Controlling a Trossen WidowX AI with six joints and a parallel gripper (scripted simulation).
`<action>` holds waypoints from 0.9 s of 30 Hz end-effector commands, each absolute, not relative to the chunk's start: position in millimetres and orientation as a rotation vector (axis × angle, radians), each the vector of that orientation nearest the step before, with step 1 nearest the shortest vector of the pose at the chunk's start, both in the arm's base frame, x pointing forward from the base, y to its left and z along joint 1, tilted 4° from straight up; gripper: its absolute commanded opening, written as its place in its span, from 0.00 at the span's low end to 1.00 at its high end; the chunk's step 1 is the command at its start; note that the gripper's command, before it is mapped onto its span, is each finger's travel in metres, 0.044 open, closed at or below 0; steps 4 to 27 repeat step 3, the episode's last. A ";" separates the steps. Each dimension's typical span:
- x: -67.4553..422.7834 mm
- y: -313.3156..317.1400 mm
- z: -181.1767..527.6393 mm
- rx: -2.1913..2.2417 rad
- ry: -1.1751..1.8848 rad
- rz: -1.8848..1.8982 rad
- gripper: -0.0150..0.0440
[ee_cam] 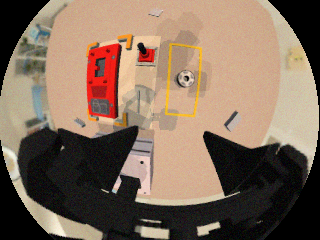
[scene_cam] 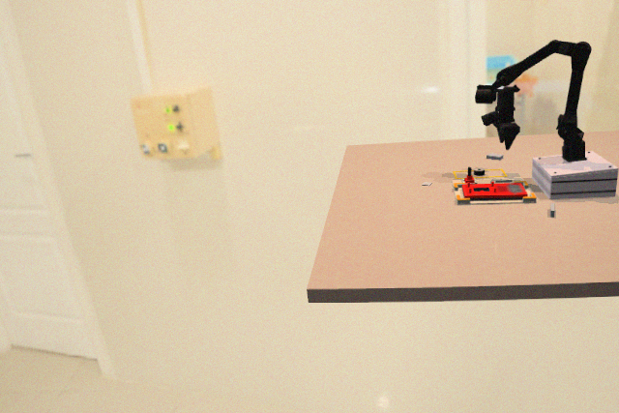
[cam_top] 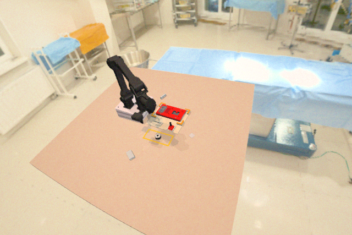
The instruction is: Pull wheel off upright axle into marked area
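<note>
The small grey wheel [cam_top: 157,136] [scene_cam: 479,171] [ee_cam: 182,79] lies flat on the table inside the yellow marked rectangle [cam_top: 155,142] [ee_cam: 167,80]. The upright black axle on its red foot [cam_top: 170,126] [scene_cam: 469,176] [ee_cam: 143,54] stands bare on the fixture board beside the rectangle. My gripper [cam_top: 137,118] [scene_cam: 506,143] [ee_cam: 172,132] is open and empty. It hangs well above the table, drawn back toward the arm's base, clear of the wheel and touching nothing.
A red plate [cam_top: 171,111] [scene_cam: 492,191] [ee_cam: 103,80] lies on the fixture board with orange corners. Small grey blocks [cam_top: 130,154] [cam_top: 163,96] [cam_top: 191,135] lie scattered on the table. The arm's grey base block [cam_top: 123,110] [scene_cam: 572,176] stands beside the board.
</note>
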State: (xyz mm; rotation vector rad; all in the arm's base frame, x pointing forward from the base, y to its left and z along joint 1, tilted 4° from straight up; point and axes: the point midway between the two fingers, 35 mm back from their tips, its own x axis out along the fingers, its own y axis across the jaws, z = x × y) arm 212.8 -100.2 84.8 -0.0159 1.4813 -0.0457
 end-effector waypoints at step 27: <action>212.3 -99.2 84.6 -0.015 1.482 -0.038 1.00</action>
